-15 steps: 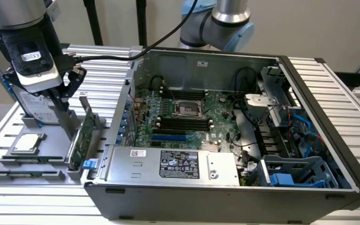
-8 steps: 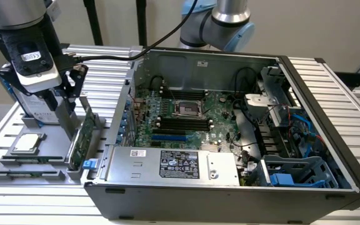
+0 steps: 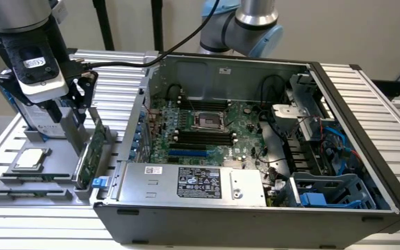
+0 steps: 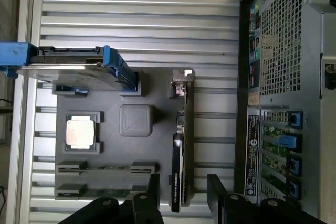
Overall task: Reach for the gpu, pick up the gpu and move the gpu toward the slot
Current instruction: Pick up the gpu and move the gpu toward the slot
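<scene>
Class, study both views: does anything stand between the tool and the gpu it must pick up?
Nothing visible does. The tool hangs open directly over the gpu, which stands on edge in the grey holder, with one finger to each side of the card's line. Only open air separates them.

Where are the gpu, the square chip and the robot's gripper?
gpu (image 4: 185,124), wrist view, its thin edge.
square chip (image 4: 80,132), wrist view, middle of its silver lid.
gripper (image 4: 185,182), wrist view, midway between its two fingertips.

gpu (image 4: 178,166) sides: narrow free gaps, fingers (image 4: 218,192) straddling it
case (image 4: 283,51): wall just beside, tight
drive (image 4: 68,72): well apart
case interior: open from above
</scene>
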`<state>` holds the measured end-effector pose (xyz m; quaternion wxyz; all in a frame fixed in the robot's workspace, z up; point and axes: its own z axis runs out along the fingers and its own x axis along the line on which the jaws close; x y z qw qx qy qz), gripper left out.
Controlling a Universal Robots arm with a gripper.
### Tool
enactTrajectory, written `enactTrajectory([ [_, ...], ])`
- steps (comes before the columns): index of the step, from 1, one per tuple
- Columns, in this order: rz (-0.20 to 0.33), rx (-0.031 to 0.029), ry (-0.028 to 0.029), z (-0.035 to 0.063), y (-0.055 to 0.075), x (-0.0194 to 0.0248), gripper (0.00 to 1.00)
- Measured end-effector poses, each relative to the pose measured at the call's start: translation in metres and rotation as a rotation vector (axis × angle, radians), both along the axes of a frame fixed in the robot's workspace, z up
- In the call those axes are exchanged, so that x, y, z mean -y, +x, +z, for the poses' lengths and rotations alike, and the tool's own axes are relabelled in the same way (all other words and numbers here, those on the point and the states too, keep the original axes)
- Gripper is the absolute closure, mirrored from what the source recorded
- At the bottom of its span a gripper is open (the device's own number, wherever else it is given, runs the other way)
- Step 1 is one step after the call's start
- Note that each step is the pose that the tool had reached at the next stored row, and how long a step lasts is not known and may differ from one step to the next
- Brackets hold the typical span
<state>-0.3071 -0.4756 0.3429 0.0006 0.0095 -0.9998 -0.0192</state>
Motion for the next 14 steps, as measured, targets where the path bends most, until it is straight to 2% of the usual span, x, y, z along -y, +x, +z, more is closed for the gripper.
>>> enactTrajectory([
  [10,0.000,-0.0001,0.0000,0.0000,0.0000,0.0000,0.52],
  [12,0.000,0.0011,-0.0001,-0.0008,-0.0003,0.0000,0.52],
  [14,0.000,0.0058,-0.0002,-0.0043,-0.0033,-0.0001,0.52],
])
